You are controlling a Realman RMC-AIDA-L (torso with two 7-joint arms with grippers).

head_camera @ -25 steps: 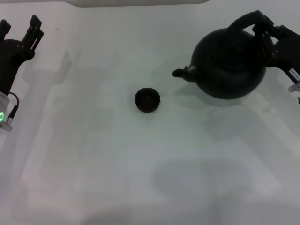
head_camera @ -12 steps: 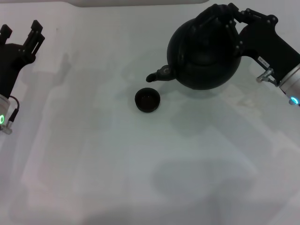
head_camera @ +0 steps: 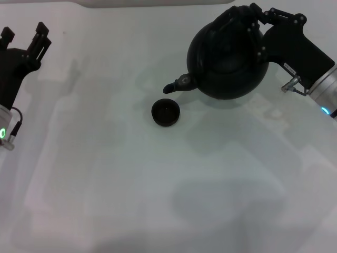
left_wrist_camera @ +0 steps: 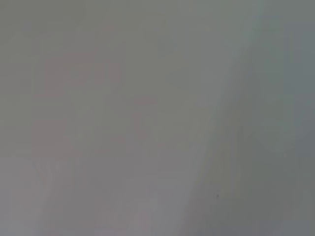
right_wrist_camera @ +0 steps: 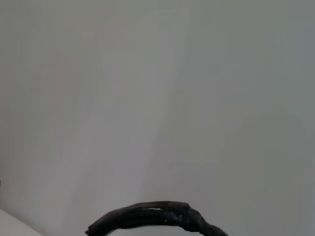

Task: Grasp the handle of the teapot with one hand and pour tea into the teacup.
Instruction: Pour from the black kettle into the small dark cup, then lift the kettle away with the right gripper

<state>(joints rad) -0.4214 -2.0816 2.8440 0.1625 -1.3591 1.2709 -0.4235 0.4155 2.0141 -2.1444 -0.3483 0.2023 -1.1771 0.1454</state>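
The round matte black teapot hangs above the white table at the back right, tilted with its spout pointing left and down. The spout tip sits just above and right of the small dark teacup, which stands on the table. My right gripper is shut on the black arched handle at the pot's top. An arc of the handle also shows in the right wrist view. My left gripper is open and empty, parked at the far left.
The white table spreads wide in front of the cup. A pale raised edge runs along the back. The left wrist view shows only bare table surface.
My right gripper has lifted the teapot off the table and carried it left, bringing the spout close to the teacup. In the last half second it barely moved. The left arm is still.
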